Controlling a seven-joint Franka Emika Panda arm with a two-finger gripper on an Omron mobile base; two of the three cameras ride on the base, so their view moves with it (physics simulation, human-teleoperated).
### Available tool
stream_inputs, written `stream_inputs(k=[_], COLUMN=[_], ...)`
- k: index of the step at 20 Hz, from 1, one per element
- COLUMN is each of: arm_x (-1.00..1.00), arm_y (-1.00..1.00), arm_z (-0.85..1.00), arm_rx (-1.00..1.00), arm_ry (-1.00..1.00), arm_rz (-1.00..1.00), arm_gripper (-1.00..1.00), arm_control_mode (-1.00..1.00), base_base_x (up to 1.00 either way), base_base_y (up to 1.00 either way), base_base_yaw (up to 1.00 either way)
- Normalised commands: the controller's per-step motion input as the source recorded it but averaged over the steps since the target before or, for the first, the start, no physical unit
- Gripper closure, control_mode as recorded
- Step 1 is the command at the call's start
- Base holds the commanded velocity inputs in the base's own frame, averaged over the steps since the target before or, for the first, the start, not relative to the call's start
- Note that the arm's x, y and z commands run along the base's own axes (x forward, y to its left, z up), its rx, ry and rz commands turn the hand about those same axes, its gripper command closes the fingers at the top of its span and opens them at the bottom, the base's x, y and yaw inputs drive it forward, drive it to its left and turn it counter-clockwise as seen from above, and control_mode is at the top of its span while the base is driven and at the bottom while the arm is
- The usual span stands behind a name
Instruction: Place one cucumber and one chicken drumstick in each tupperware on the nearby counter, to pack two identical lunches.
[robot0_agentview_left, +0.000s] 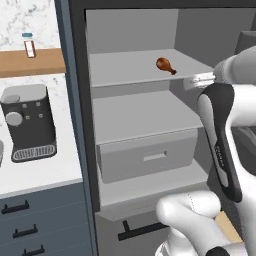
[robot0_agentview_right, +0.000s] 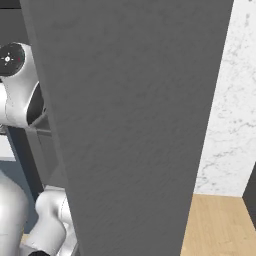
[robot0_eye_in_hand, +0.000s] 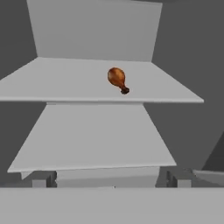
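Drumstick (robot0_eye_in_hand: 117, 79) on fridge shelf (robot0_eye_in_hand: 65, 85), likely light, hard and a bit slippery, best pinched round fat end, fingers spread wide

Kitchen: open fridge shelves (robot0_agentview_left: 142, 117), coffee machine (robot0_agentview_left: 28, 121) on white counter (robot0_agentview_left: 45, 172).

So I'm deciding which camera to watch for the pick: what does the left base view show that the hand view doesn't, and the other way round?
Left base view alone: the counter with a dark appliance on it, a wooden wall shelf holding a small bottle, the fridge drawer, and the robot's arm. Hand view alone: a straight-on look along both fridge shelves to the back wall. Both share the chicken drumstick lying on the upper fridge shelf.
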Motion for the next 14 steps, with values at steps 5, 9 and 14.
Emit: stream_inputs(k=[5, 9, 14], arm_x=[0.85, 0.83, 0.81], arm_y=[-0.15, 0.00, 0.00], arm_z=[0.00, -0.03, -0.10], arm_rx=[0.00, 0.00, 0.00], arm_ry=[0.03, 0.02, 0.04], arm_rz=[0.00, 0.00, 0.00], arm_gripper=[-1.00, -1.00, -1.00], arm_control_mode=[-1.00, -1.00, -1.00], base_base_x=[0.00, 0.00, 0.00], base_base_y=[0.00, 0.00, 0.00], base_base_yaw=[0.00, 0.00, 0.00])
